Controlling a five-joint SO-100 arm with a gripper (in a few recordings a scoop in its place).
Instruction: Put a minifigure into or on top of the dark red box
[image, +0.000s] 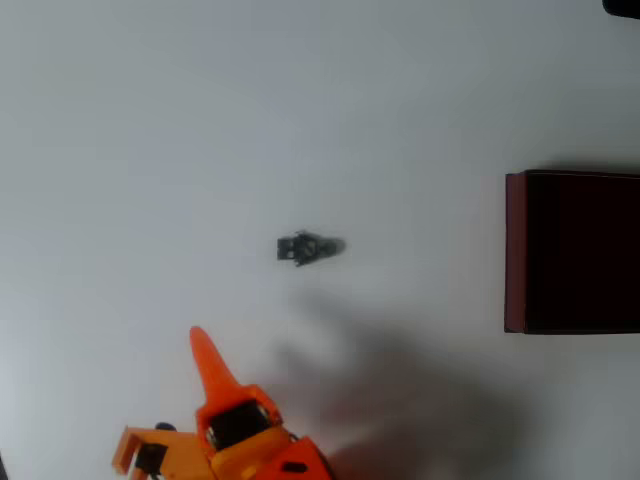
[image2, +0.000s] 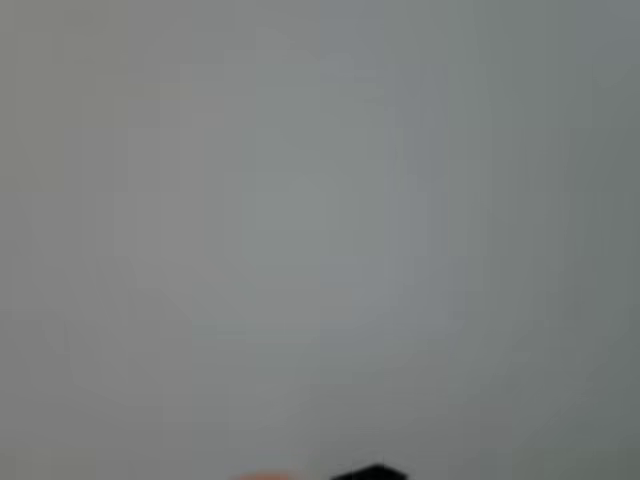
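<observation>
In the overhead view the minifigure (image: 308, 247) lies on its side on the pale table, small and dark with a paler grey head pointing right. The dark red box (image: 515, 250) sits at the right edge, with thin red walls and a near-black inside, partly cut off by the frame. My orange gripper (image: 201, 345) comes in from the bottom left. Its fingers taper to one point with no gap showing and hold nothing. The tip is below and left of the minifigure, well apart from it, and far from the box.
The pale grey table (image: 200, 130) stretches flat around the figure and across to the box. The arm's shadow falls on the table at the lower middle. The wrist view is a blur of grey table (image2: 320, 220).
</observation>
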